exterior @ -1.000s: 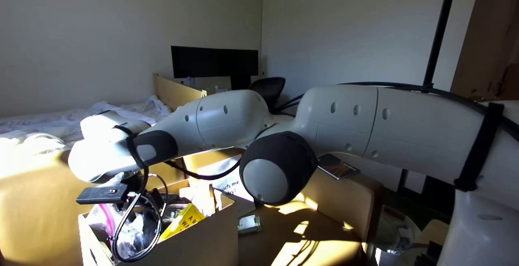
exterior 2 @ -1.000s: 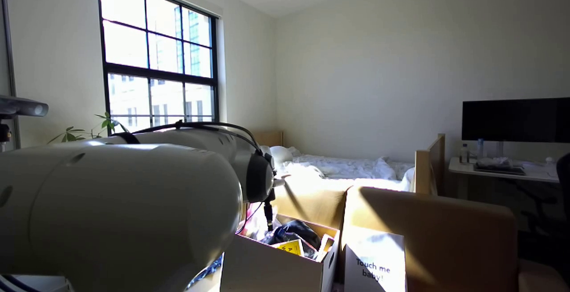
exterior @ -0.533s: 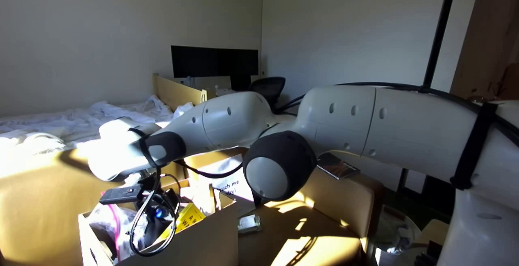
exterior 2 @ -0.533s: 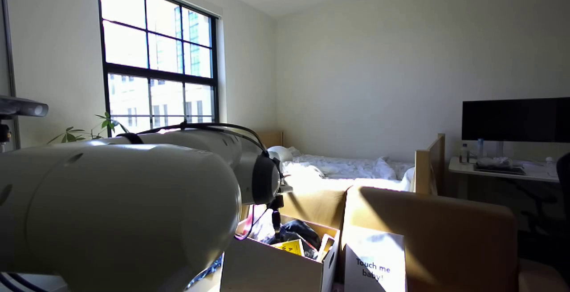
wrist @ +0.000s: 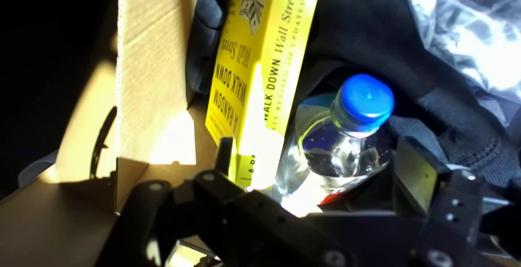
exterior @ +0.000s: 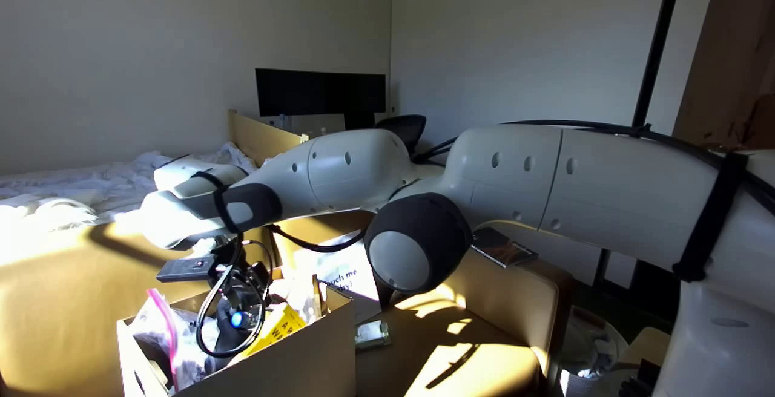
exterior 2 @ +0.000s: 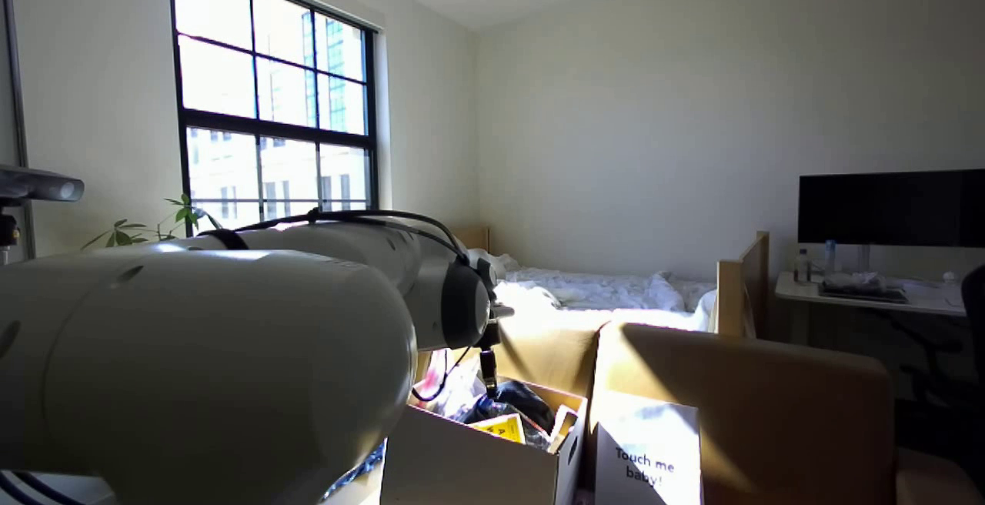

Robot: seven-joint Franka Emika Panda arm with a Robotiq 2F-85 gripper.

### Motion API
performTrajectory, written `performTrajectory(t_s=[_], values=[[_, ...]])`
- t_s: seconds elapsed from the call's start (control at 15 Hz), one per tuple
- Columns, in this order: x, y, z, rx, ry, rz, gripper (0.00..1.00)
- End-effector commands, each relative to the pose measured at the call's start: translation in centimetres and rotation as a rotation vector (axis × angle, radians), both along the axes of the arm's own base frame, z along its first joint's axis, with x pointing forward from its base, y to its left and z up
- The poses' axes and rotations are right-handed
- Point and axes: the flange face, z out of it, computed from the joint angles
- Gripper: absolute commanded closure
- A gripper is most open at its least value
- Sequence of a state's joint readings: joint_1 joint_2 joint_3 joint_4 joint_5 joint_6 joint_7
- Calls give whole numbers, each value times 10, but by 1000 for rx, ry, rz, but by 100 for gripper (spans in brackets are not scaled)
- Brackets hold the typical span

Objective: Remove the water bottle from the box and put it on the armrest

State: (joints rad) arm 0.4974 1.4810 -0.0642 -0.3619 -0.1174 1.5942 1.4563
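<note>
The water bottle (wrist: 364, 104) is clear, with a blue cap, and sits cap-up and tilted inside the box, beside a yellow book. In an exterior view its blue cap (exterior: 239, 319) shows among the clutter. My gripper (wrist: 320, 162) stands open above the box, its jaws wide apart with the bottle's shoulder seen in the gap. Nothing is gripped; how far the fingertips are above the bottle I cannot tell. The cardboard box (exterior: 296, 364) shows its front wall, also in an exterior view (exterior 2: 469, 455). The tan armrest (exterior: 548, 271) lies to the right of the box across the seat.
In the box are the yellow book (wrist: 281, 51), dark cloth (wrist: 358, 27) and a clear plastic bag (wrist: 476, 39). A cardboard flap (wrist: 154, 55) rises beside the book. A notebook (exterior: 505, 247) lies on the armrest. A printed white board (exterior 2: 646, 447) leans against the sofa.
In both exterior views my gripper has moved right over the box, rising slightly over the last half second. The bottle's blue cap has come into sight. The gripper has stayed open.
</note>
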Motion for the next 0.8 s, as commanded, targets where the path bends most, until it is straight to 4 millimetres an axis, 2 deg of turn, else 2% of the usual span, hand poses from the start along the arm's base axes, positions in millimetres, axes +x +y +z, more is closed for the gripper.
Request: performTrajectory(t_s=[0.0,0.4,0.73], values=[[0,-4,-11,16,14,-36,0],[3,-2,-27,-4,-57,-34,0],[9,10,-38,85,-127,9,0]])
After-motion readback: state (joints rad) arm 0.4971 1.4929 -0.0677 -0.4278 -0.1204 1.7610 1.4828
